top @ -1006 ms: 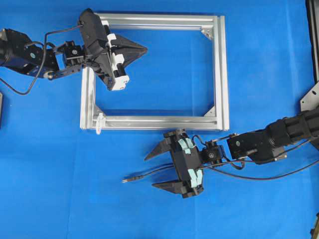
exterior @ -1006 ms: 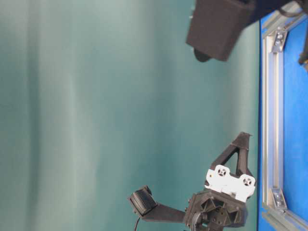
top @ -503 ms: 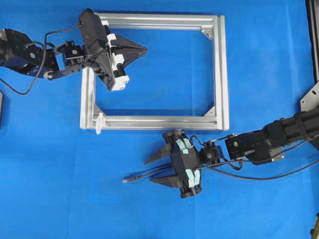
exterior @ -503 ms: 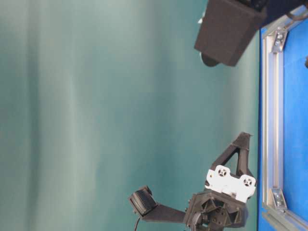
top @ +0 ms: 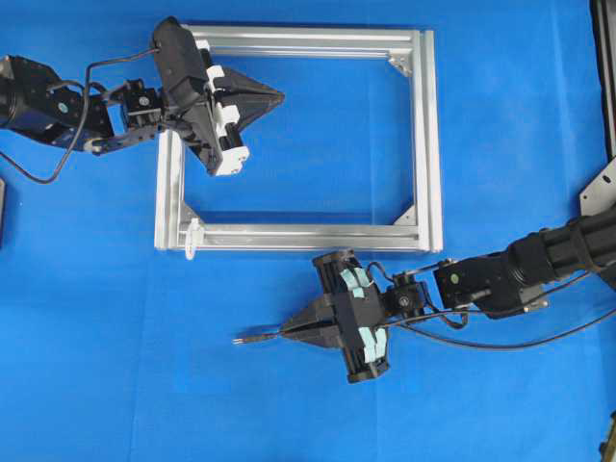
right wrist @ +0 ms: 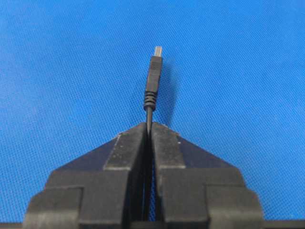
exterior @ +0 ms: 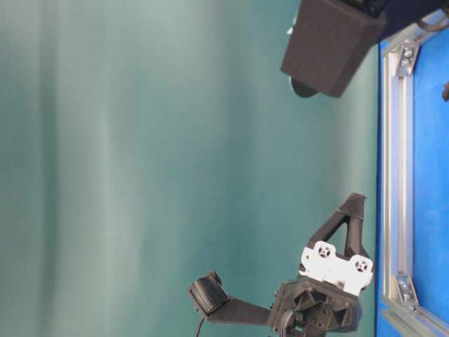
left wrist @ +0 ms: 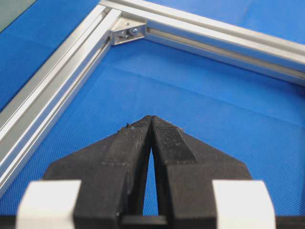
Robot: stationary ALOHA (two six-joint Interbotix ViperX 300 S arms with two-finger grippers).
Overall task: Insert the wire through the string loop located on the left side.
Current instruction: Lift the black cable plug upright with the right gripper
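Observation:
The wire (top: 258, 337) is a thin black cable ending in a small plug with a silvery tip (right wrist: 153, 76), lying on the blue mat below the frame. My right gripper (top: 286, 333) is shut on the wire just behind the plug, which sticks out ahead of the fingertips (right wrist: 148, 125). The string loop (top: 192, 237) is a small white tie at the lower left corner of the silver aluminium frame (top: 423, 135). My left gripper (top: 279, 95) hovers inside the frame's upper left part, shut and holding nothing (left wrist: 151, 118).
The rest of the wire (top: 520, 342) trails right along the right arm. A triangular corner bracket (left wrist: 127, 32) sits ahead of the left gripper. A grey metal part (top: 599, 188) lies at the right edge of the mat.
My right gripper's fingers have come together onto the wire, from wide apart a second ago. The left arm has not moved.

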